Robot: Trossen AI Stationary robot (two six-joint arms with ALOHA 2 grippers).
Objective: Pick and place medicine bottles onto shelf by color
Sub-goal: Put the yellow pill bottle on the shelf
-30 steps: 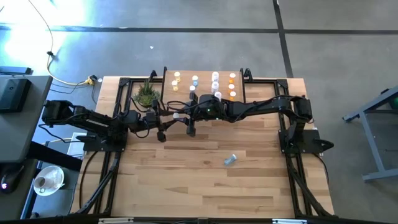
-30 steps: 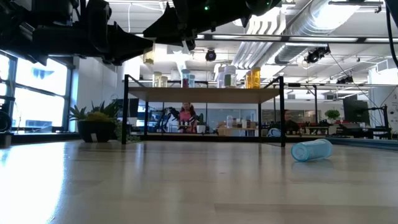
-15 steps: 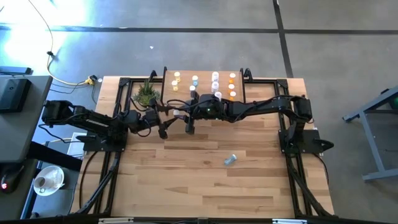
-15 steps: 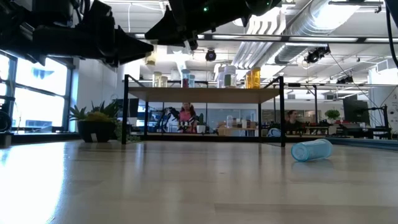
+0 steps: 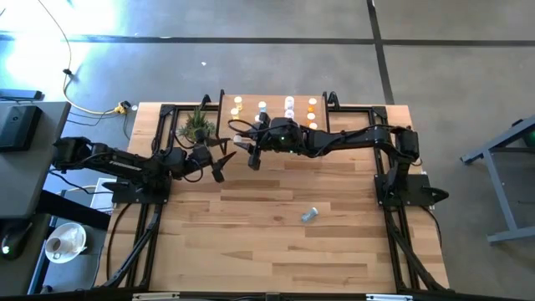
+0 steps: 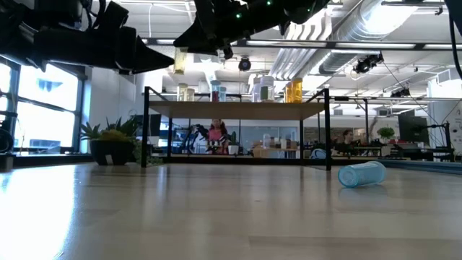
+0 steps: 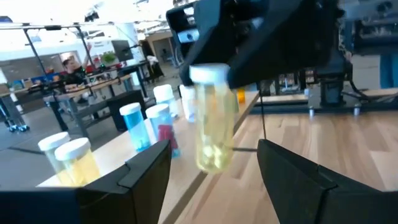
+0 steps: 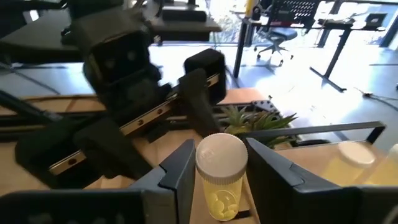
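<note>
My right gripper [image 5: 242, 144] is shut on a yellow medicine bottle with a white cap [image 7: 214, 122], held in the air off the shelf's near left corner; it also shows in the low view [image 6: 180, 62]. My left gripper [image 5: 221, 160] is open just to its left, its fingers pointing toward the bottle without touching it. The shelf [image 5: 274, 118] at the far edge carries several bottles standing upright. A blue bottle [image 5: 309, 215] lies on its side on the table. My right gripper pinches the yellow bottle between its two fingers [image 8: 178, 167] at the top of the body, by the white cap [image 8: 221, 157]. The fingers come from the table's right. The bottle hangs nearly upright, cap up, its body [image 7: 215, 137] below the fingers and clear of table and shelf.
A small green potted plant [image 5: 196, 125] stands at the shelf's left end, close to both grippers. The shelf's black legs [image 6: 146, 127] stand on the table. Bare planks lie toward the near edge around the blue bottle [image 6: 361, 174].
My right gripper has carried the yellow bottle toward the table's far edge and the shelf, a little upward. My left gripper has moved slightly toward the table's far edge.
</note>
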